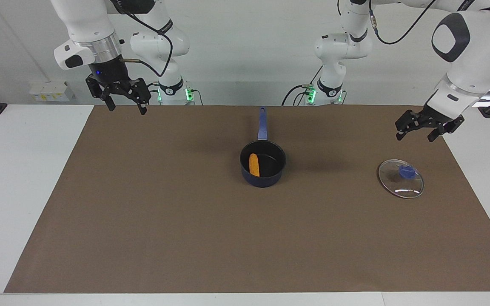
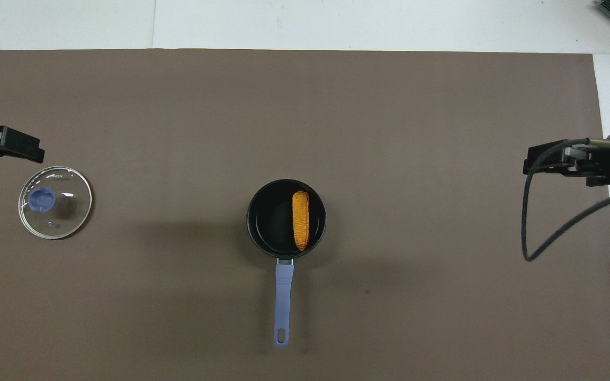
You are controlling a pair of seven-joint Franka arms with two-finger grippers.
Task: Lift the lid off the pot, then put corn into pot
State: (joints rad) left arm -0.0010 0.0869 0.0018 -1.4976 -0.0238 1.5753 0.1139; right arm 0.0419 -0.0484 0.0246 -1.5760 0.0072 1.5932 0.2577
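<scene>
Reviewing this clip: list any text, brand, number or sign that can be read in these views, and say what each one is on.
No text can be read for certain.
Lid: a short printed mark on the glass near the rim, too small to read.
Pot, its handle and the corn inside it: no markings visible.
Left gripper and right gripper: no labels visible.
Brown mat: plain.
</scene>
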